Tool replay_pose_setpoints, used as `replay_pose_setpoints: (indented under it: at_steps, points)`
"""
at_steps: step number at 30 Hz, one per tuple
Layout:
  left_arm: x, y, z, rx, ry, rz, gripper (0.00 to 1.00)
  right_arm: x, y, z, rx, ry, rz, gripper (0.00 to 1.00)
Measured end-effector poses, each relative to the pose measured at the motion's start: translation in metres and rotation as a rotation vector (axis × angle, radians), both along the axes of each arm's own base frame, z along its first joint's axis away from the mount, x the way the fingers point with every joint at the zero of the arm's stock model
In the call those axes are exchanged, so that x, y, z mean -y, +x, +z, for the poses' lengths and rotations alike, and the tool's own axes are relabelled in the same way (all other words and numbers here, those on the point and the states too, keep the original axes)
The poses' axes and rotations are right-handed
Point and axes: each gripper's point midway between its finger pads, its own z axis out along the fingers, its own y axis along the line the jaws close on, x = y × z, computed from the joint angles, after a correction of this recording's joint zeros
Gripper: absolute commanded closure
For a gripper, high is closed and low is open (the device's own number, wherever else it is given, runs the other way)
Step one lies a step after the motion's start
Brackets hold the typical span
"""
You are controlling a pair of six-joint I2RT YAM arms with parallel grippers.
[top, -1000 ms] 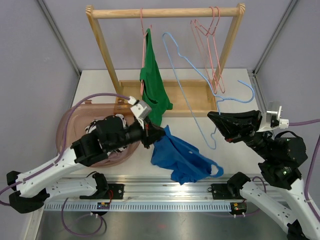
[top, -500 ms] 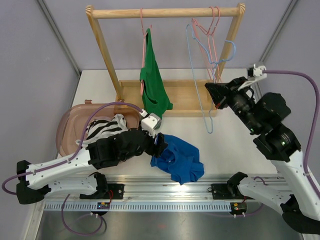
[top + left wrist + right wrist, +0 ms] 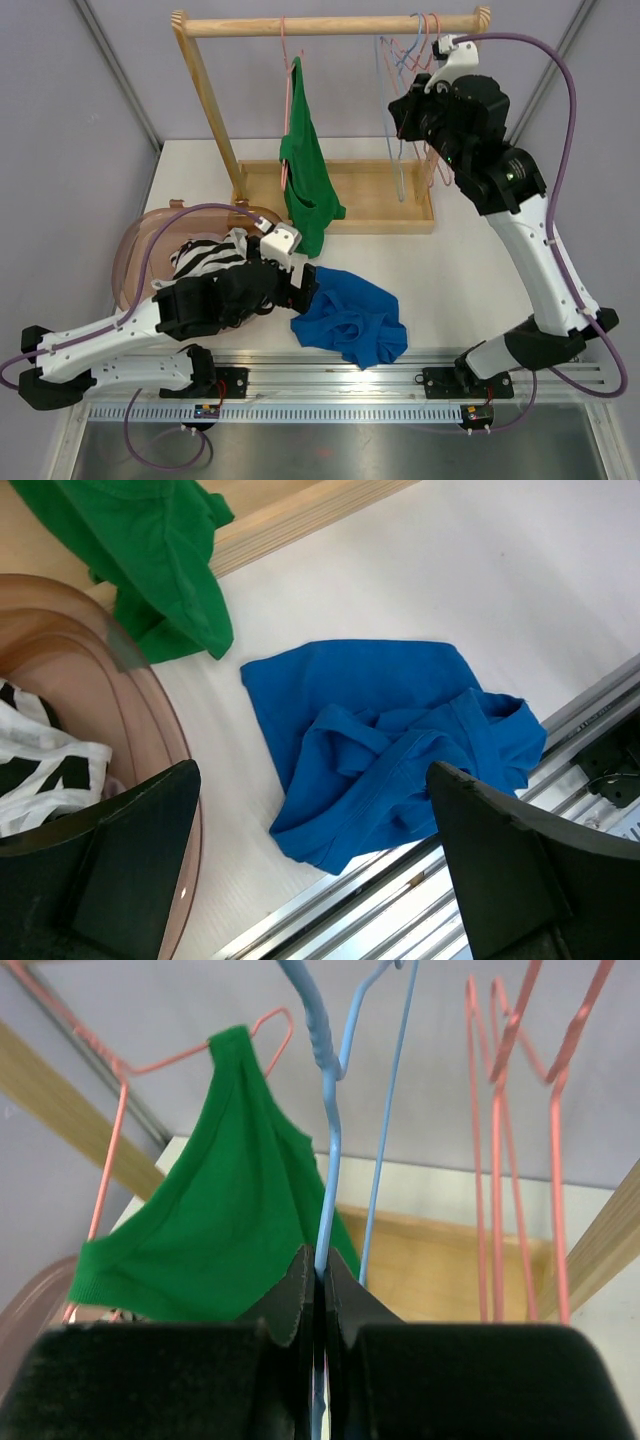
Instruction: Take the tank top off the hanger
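A blue tank top (image 3: 350,320) (image 3: 390,740) lies crumpled on the white table near the front rail, off any hanger. My left gripper (image 3: 310,283) (image 3: 312,775) hovers well above its left edge, open and empty. My right gripper (image 3: 400,108) (image 3: 320,1260) is raised by the wooden rod and shut on the bare blue hanger (image 3: 402,170) (image 3: 330,1140), whose hook is up at the rod. A green tank top (image 3: 305,170) (image 3: 220,1230) (image 3: 150,550) hangs by one strap from a pink hanger (image 3: 286,60) (image 3: 120,1130) further left on the rod.
The wooden rack (image 3: 330,24) stands at the back on a tray-like base (image 3: 370,190). Empty pink hangers (image 3: 432,30) (image 3: 500,1160) hang beside the blue one. A translucent pink bin (image 3: 135,255) with a striped garment (image 3: 205,258) sits at the left.
My left gripper has opened and let go of the blue tank top, which now rests on the table. My right gripper has carried the blue hanger over to the rod.
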Motion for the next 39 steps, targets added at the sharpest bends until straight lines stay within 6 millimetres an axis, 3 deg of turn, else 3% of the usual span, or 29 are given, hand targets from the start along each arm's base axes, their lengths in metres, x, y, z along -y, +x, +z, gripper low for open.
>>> replay_pose_setpoints:
  at_steps: [5, 7, 11, 13, 17, 18, 23, 32, 39]
  points:
    - [-0.014, -0.001, 0.002, 0.001, 0.001, 0.031, 0.01, 0.012, 0.040, 0.012, -0.003, -0.011, -0.053, 1.00]
    - [-0.018, -0.002, 0.002, -0.001, 0.003, 0.040, 0.01, 0.013, 0.060, 0.003, -0.031, -0.029, -0.064, 0.99]
    - [-0.020, -0.002, -0.001, -0.006, 0.011, 0.047, 0.01, 0.012, 0.081, -0.016, -0.093, -0.061, -0.067, 0.75]
    - [-0.021, -0.003, -0.002, -0.009, 0.016, 0.048, 0.01, 0.009, 0.086, -0.027, -0.119, -0.077, -0.058, 0.73]
    - [-0.022, -0.003, -0.006, -0.013, 0.026, 0.049, 0.01, 0.009, 0.083, -0.036, -0.154, -0.092, -0.045, 0.57]
    - [-0.022, -0.003, -0.008, -0.015, 0.030, 0.048, 0.01, 0.008, 0.081, -0.035, -0.153, -0.089, -0.039, 0.42]
    - [-0.014, -0.001, -0.024, -0.024, 0.050, 0.044, 0.01, 0.013, 0.055, -0.016, -0.129, -0.062, -0.007, 0.01]
    - [0.048, 0.003, -0.082, -0.090, 0.112, -0.053, 0.01, 0.047, -0.053, 0.021, -0.014, 0.009, 0.067, 0.01]
    - [0.090, -0.003, -0.135, -0.185, 0.170, -0.137, 0.01, 0.064, -0.116, 0.010, 0.024, 0.053, 0.123, 0.01]
